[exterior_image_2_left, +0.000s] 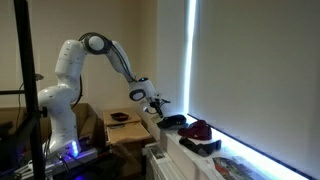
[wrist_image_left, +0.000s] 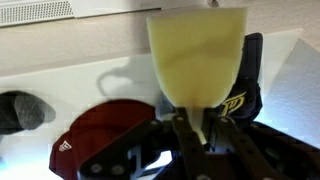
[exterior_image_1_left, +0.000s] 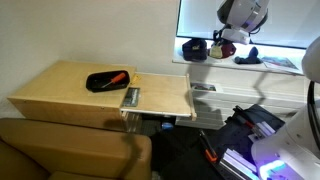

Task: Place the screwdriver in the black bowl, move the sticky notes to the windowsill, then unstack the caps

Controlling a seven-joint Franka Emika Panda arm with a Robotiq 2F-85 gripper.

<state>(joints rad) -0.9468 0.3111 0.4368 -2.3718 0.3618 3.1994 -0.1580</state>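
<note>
While we hold the notes [wrist_image_left: 197, 55] pinched upright in the gripper [wrist_image_left: 195, 125] above the sill [wrist_image_left: 90, 80], the caps [wrist_image_left: 105, 135] lie just beneath. We judge it best to lower the notes flat onto bare sill beside the caps before letting go. Well off the sill, the screwdriver [exterior_image_1_left: 112, 78] lies in the bowl [exterior_image_1_left: 98, 86].

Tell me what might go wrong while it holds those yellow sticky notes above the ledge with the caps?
The sticky notes are pinched by only one end between the fingers, so they may slip or bend. The red cap and dark cap lie close beneath on the windowsill, so the notes might land on a cap.
</note>
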